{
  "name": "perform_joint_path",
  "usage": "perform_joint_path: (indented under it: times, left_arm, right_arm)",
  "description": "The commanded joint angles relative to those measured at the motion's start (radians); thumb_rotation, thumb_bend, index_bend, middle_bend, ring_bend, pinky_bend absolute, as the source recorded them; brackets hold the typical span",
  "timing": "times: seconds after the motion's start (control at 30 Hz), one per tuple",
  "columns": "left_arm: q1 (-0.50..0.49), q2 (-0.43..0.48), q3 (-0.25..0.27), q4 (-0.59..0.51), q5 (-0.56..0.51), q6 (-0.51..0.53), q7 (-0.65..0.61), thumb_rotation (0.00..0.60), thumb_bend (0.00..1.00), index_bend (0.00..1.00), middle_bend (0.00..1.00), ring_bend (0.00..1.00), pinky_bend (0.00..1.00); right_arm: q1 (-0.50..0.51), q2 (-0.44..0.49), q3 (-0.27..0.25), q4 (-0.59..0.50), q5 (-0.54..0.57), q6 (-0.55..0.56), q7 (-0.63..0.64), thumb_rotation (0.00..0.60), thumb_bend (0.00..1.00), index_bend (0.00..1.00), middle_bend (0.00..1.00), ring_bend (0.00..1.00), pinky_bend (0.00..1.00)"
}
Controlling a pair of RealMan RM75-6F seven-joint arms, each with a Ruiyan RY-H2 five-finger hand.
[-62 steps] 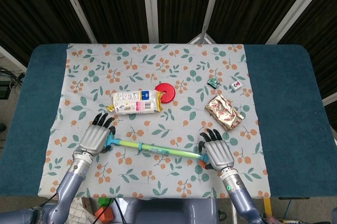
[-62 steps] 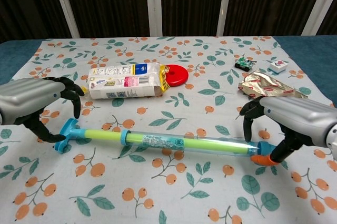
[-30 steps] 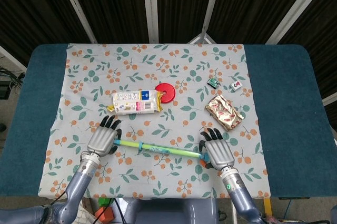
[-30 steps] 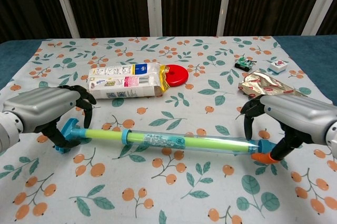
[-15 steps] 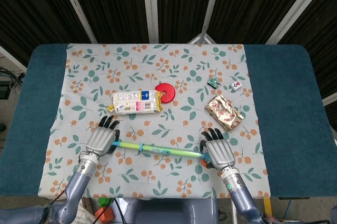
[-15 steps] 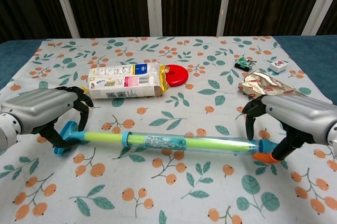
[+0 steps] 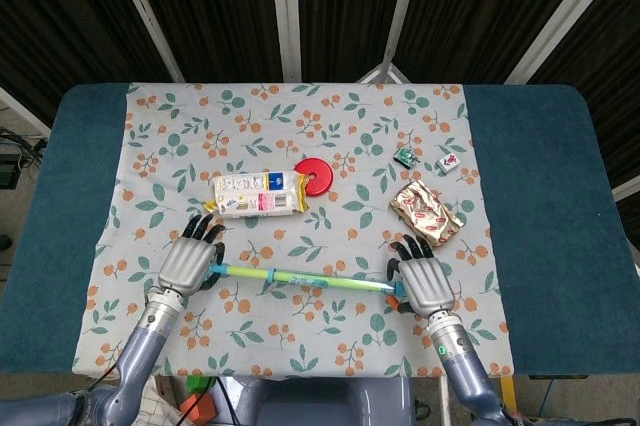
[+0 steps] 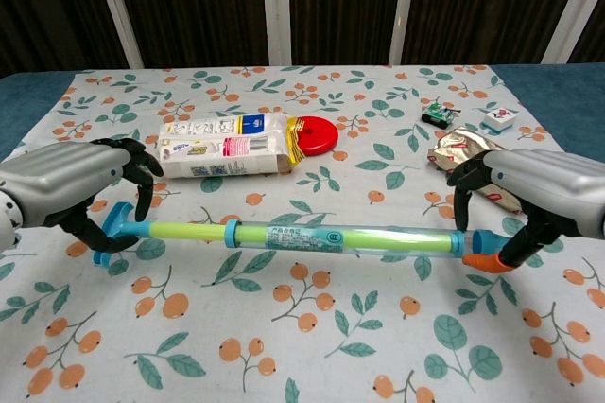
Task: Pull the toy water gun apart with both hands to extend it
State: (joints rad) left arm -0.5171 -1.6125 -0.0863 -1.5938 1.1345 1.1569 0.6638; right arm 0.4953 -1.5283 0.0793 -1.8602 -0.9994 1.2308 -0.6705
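Note:
The toy water gun (image 8: 312, 236) (image 7: 300, 278) is a long clear tube with a yellow-green rod inside, a blue handle at its left end and an orange tip at its right end. It lies on the floral cloth. My left hand (image 8: 71, 190) (image 7: 190, 263) grips the blue handle. My right hand (image 8: 544, 195) (image 7: 423, 281) grips the tube's right end by the orange tip (image 8: 484, 262). The rod sticks out of the tube on the left side.
Behind the gun lie a white snack packet (image 8: 225, 146), a red disc (image 8: 315, 134), a crumpled foil packet (image 8: 470, 155), a small green item (image 8: 436, 115) and a white tile (image 8: 498, 117). The floral cloth (image 7: 290, 116) covers a blue table.
Both hands shifted the water gun slightly right. The left hand closed on the blue handle.

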Motion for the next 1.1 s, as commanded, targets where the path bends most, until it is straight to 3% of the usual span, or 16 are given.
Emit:
perform_joint_path:
  times: [0.03, 1.1]
  left_arm:
    - [0.002, 0.011, 0.003, -0.008, 0.003, 0.003, -0.002, 0.6, 0.53, 0.61, 0.17, 0.0, 0.0]
    - [0.011, 0.088, 0.023, -0.067, 0.019, 0.027, -0.008, 0.6, 0.53, 0.62, 0.17, 0.0, 0.0]
  right_arm:
    - [-0.002, 0.009, 0.002, -0.003, 0.005, 0.004, 0.001, 0.6, 0.32, 0.69, 0.19, 0.0, 0.0]
    - [-0.026, 0.127, 0.026, 0.053, 0.065, 0.031, 0.024, 0.6, 0.32, 0.69, 0.2, 0.0, 0.0]
